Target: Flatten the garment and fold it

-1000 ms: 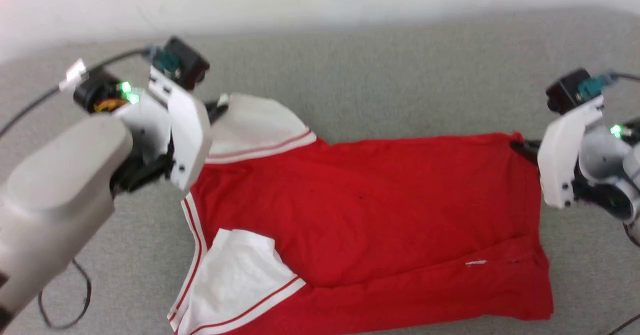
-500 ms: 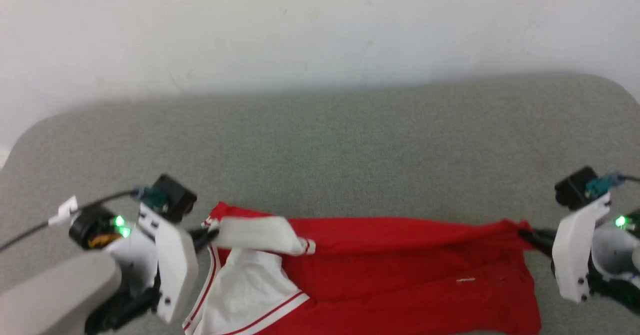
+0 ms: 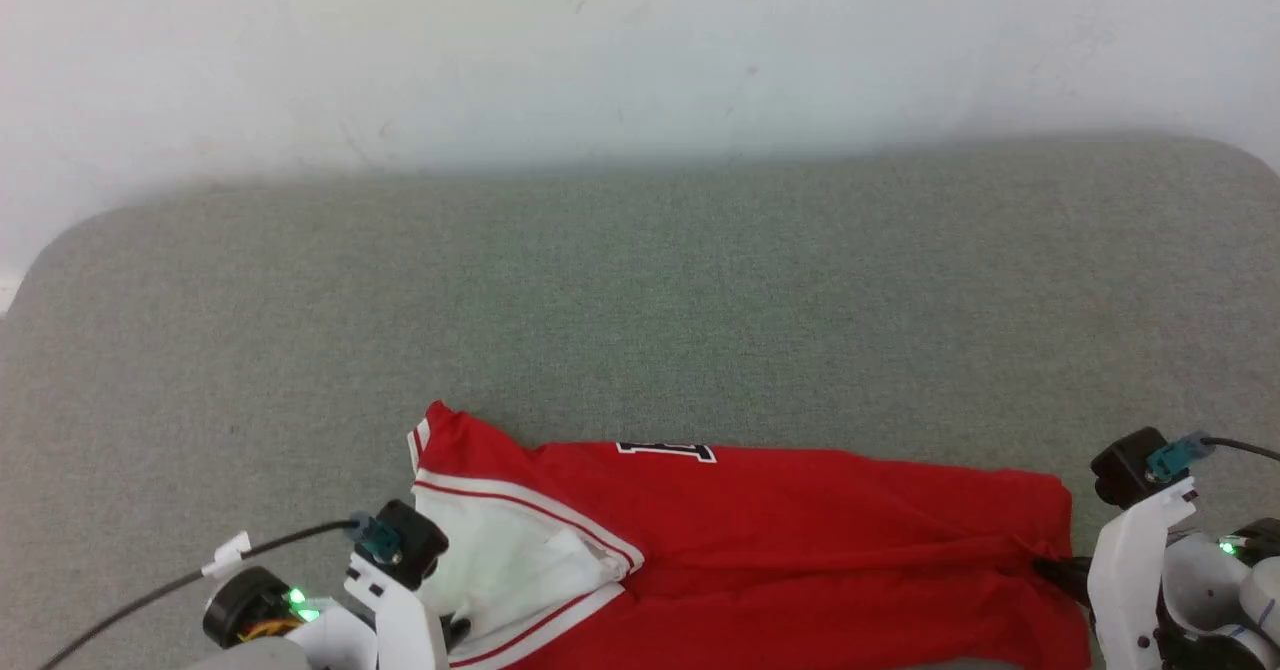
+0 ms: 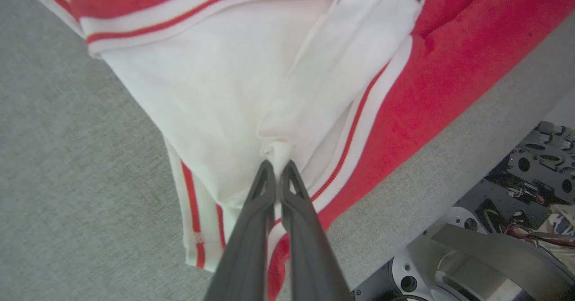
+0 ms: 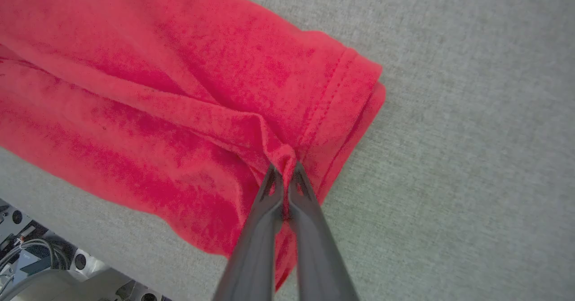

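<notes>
Grey cloth-covered table (image 3: 640, 300) carries the garment (image 3: 800, 540) at six o'clock, now doubled over into a narrow red band where a second ago it lay spread wide. The left gripper (image 4: 277, 168) pinches the white sleeve (image 4: 215, 81) at seven o'clock. The right gripper (image 5: 283, 170) pinches the red hem (image 5: 341, 94) at five o'clock.

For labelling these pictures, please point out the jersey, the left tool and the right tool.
jersey (image 3: 800, 520): head view, on its red body cloth.
left tool (image 4: 278, 166): left wrist view, midway between its fingertips, shut on white sleeve cloth.
right tool (image 5: 284, 170): right wrist view, midway between its fingertips, shut on red cloth near the hem.
</notes>
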Available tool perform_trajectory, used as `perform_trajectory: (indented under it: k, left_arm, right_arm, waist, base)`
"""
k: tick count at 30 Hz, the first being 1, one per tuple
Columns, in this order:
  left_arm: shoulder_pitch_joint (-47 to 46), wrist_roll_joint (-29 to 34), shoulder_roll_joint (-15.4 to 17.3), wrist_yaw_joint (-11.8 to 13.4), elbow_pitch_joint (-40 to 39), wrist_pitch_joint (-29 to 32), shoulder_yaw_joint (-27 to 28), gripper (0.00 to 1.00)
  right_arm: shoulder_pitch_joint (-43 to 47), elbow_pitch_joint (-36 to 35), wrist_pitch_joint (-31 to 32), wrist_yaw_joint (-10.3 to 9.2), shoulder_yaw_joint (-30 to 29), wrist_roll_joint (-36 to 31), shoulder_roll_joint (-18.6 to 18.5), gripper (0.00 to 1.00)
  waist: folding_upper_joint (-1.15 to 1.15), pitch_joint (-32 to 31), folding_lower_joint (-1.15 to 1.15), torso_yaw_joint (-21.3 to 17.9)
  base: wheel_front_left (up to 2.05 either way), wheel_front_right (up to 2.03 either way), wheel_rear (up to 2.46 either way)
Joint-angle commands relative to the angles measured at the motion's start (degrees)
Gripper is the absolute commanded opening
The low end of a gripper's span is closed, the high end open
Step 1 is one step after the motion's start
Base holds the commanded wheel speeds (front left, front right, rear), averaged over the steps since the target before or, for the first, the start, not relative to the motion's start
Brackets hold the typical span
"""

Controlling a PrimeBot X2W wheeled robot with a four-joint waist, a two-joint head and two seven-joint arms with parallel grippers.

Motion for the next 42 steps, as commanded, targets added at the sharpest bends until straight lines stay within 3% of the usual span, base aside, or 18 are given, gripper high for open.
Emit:
perform_trajectory:
  k: [1,6,7,8,9,10,14,22,26,30,35,42]
  left_arm:
    - [1.07,-0.05,-0.35,-0.29,0.71,0.19,-0.17,0.0]
    - [2.46,-0.69,-2.53,-1.36,5.58,-0.5,-0.27,0.0]
    - [2.68,-0.81,-2.73,-1.31,6.05,-1.24,-0.03,0.0]
    - [2.99,-1.13,-2.85,-1.01,6.33,-2.36,0.54,0.05]
    - [3.35,-1.39,-2.9,-0.61,6.48,-3.54,1.1,0.8]
    - [3.53,-1.01,-2.76,-0.24,6.39,-4.85,1.46,1.0]
    - [4.67,0.1,-1.85,2.88,3.92,-11.73,4.15,1.0]
    - [7.75,5.3,-1.47,17.12,-0.04,-29.63,12.5,1.0]
    - [10.45,9.46,-3.14,24.54,-1.1,-31.71,17.73,1.0]
    - [14.91,17.37,-6.28,29.89,-4.29,-31.81,26.69,1.0]
    - [22.76,25.84,-11.04,32.11,-7.28,-31.83,37.66,1.0]
    - [30.9,37.62,-18.54,29.23,-10.35,-31.84,47.94,1.0]
  right_arm:
    - [0.9,0.41,0.17,-0.04,0.01,-0.43,0.49,0.0]
    - [1.09,2.12,0.29,-0.04,-0.45,-1.5,2.28,0.0]
    - [1.11,2.13,0.13,-0.04,-0.64,-1.65,2.32,0.22]
    - [1.11,1.85,-0.06,-0.04,-0.79,-1.8,2.26,0.95]
    - [1.08,1.44,-0.35,-0.04,-1.14,-1.82,2.11,1.0]
    - [1.01,0.99,-0.63,-0.04,-1.62,-1.91,1.8,1.0]
    - [0.71,-3.2,-1.32,-0.04,-4.0,-2.52,-0.61,1.0]
    - [1.79,-10.58,1.7,-0.04,-12.88,-3.15,-5.39,1.0]
    - [4.1,-9.92,5.8,-0.04,-16.93,-1.62,-5.61,1.0]
    - [6.35,-8.21,10.26,-0.04,-19.47,-0.17,-4.69,1.0]
    - [7.76,-5.7,14.25,-0.04,-20.8,0.38,-1.54,1.0]
    - [8.42,-1.36,16.75,-0.04,-20.64,-0.78,3.44,1.0]
  waist:
    - [-0.01,0.71,-0.01,0.11]
    - [-0.01,0.93,-0.01,0.04]
    - [-0.01,0.66,-0.01,0.05]
    - [-0.01,0.25,-0.01,0.01]
    - [-0.01,-0.22,-0.01,-0.04]
    - [-0.01,-0.76,-0.01,-0.09]
    - [-0.01,-2.82,-0.01,-0.1]
    - [-0.01,-4.45,-0.01,0.44]
    - [-0.01,-3.95,-0.01,1.08]
    - [-0.01,-2.88,-0.01,1.88]
    - [-0.01,-1.49,-0.01,2.86]
    - [-0.01,-0.21,-0.01,4.62]
  base:
    - [0.0,0.0,0.0]
    - [0.0,0.0,0.0]
    - [0.0,0.0,0.0]
    - [0.0,0.0,0.0]
    - [0.0,0.0,0.0]
    - [0.0,0.0,0.0]
    - [0.0,0.0,0.0]
    - [0.0,0.0,0.0]
    - [0.0,0.0,0.0]
    - [0.0,0.0,0.0]
    - [0.0,0.0,0.0]
    - [0.0,0.0,0.0]
